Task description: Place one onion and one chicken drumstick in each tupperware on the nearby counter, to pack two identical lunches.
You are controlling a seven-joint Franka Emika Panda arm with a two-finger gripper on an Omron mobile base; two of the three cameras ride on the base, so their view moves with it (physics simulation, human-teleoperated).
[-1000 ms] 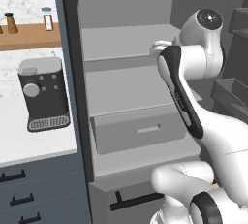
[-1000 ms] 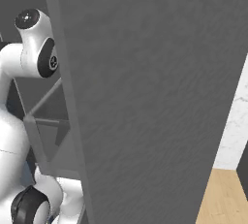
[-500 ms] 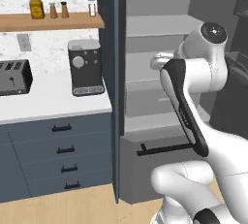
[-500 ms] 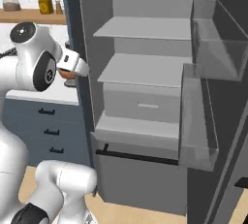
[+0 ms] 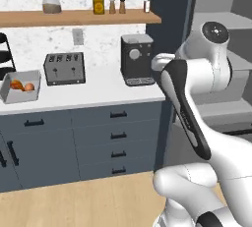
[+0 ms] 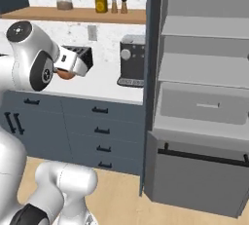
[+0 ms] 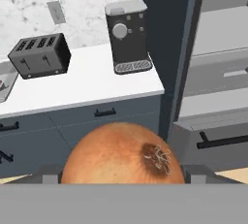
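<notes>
- Onion (image 7: pixel 123 152) sits clamped in my hand (image 7: pixel 123 179), filling the bottom of the hand view between the two dark finger tips; its brown root end faces the camera.
- From the right base view I see the hand (image 6: pixel 73 68) held up in the air in front of the white surface (image 6: pixel 104 90), with a bit of orange-brown onion (image 6: pixel 64 74) showing under it.
- One grey tupperware (image 5: pixel 19 87) rests at the far left of the surface (image 5: pixel 98 91), left of the toaster (image 5: pixel 64 68); it has orange-brown food inside, though I cannot tell exactly what.
- A black coffee machine (image 5: pixel 136 60) stands at the right end of the surface, just beside the open fridge (image 6: pixel 204 87).
- Jars stand on the wooden shelf (image 5: pixel 78 17) above.
</notes>
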